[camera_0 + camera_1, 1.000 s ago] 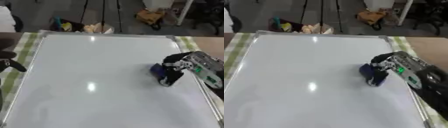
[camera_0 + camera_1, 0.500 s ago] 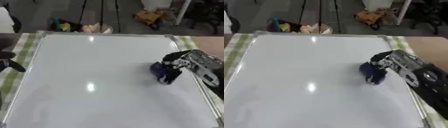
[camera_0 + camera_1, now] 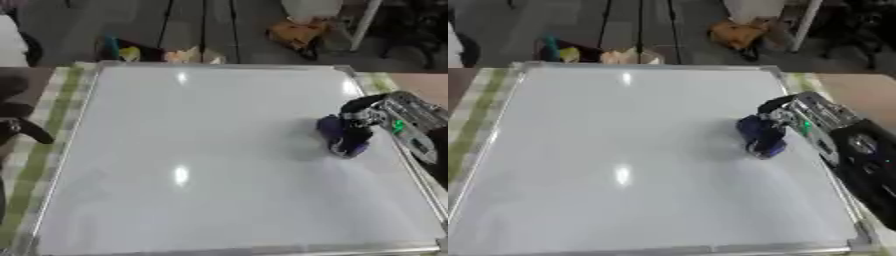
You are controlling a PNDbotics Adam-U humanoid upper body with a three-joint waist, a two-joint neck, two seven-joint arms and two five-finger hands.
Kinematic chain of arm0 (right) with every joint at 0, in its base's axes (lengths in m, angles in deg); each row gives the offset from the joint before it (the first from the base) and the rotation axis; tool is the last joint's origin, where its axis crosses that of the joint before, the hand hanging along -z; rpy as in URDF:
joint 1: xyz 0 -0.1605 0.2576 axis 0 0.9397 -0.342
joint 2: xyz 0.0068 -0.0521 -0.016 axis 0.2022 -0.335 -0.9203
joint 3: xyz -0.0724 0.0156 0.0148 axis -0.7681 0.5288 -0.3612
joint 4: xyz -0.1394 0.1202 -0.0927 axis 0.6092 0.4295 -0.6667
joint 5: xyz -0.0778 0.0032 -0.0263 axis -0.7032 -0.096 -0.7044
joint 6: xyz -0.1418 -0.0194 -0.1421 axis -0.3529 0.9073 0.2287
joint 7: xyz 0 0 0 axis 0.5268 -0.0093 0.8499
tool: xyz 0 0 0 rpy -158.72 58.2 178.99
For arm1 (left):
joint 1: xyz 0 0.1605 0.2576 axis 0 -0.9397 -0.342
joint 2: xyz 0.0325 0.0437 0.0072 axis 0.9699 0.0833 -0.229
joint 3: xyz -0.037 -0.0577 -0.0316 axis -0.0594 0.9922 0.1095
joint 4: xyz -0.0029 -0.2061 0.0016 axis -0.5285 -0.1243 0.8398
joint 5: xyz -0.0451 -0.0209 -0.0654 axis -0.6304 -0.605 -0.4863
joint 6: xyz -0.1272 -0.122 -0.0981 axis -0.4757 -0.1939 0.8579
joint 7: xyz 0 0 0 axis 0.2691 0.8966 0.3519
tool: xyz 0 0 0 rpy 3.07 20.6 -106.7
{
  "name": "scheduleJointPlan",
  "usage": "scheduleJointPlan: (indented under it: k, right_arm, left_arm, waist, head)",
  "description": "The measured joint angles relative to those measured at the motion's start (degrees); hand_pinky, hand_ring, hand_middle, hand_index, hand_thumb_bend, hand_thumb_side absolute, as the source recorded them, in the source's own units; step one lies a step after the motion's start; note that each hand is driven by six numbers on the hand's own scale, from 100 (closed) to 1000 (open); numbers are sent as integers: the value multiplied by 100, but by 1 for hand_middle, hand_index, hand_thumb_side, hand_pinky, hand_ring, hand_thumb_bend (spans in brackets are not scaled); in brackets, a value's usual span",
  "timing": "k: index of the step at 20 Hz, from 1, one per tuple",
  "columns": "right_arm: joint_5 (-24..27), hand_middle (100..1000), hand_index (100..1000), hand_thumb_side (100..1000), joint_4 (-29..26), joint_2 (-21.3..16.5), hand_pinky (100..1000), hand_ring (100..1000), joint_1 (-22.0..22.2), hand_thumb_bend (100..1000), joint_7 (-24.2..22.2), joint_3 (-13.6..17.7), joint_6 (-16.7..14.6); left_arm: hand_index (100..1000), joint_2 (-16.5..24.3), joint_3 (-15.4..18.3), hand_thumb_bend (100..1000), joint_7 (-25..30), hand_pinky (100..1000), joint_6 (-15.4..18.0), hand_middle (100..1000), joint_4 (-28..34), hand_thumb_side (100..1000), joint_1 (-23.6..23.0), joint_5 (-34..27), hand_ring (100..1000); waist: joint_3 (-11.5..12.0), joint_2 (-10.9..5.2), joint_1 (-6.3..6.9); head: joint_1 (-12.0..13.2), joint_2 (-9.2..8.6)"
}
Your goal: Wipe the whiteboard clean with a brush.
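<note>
Left eye view shows the wiping step under way: the right hand (image 3: 378, 116), fingers curled round a dark blue brush (image 3: 340, 135), presses it onto the large white, metal-framed whiteboard (image 3: 201, 150), close to the right frame. No marks show, so the board looks nearly clean. Next, a sweep leftward, away from that hand. The left hand (image 3: 16, 122) sits idle by the left frame; I cannot tell its fingers.

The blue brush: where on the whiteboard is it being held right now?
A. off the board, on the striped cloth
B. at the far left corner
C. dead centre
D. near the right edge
D: the right hand holds the blue brush on the whiteboard close to its right frame.
</note>
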Motion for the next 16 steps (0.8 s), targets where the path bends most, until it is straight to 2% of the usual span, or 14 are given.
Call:
scheduleJointPlan:
  k: [1,2,3,11,16]
  right_arm:
    - [-1,330,278,638,0,0,671,659,0,100,-1,3,6]
    - [-1,329,275,734,-1,1,661,651,-1,100,-5,5,15]
    - [2,326,274,637,-3,1,660,650,0,100,-13,13,26]
    - [279,321,270,655,-103,1,651,643,-29,100,-29,-6,270]
    - [266,323,273,666,109,61,653,645,-151,100,-28,-2,352]
  left_arm:
    - [630,0,0,100,0,418,0,728,0,920,0,0,832]
    - [630,0,0,100,0,418,0,728,0,920,0,0,832]
    - [630,0,0,100,0,418,0,728,0,920,0,0,832]
    - [630,0,0,100,1,419,0,728,0,919,0,0,832]
    - [631,1,0,100,3,419,0,729,0,919,0,0,832]
  waist:
    - [0,0,1]
    - [0,0,1]
    - [0,0,1]
    - [3,1,6]
    - [9,1,-4]
  head:
    - [1,0]
    - [1,0]
    - [2,0]
    - [9,0]
    - [21,0]
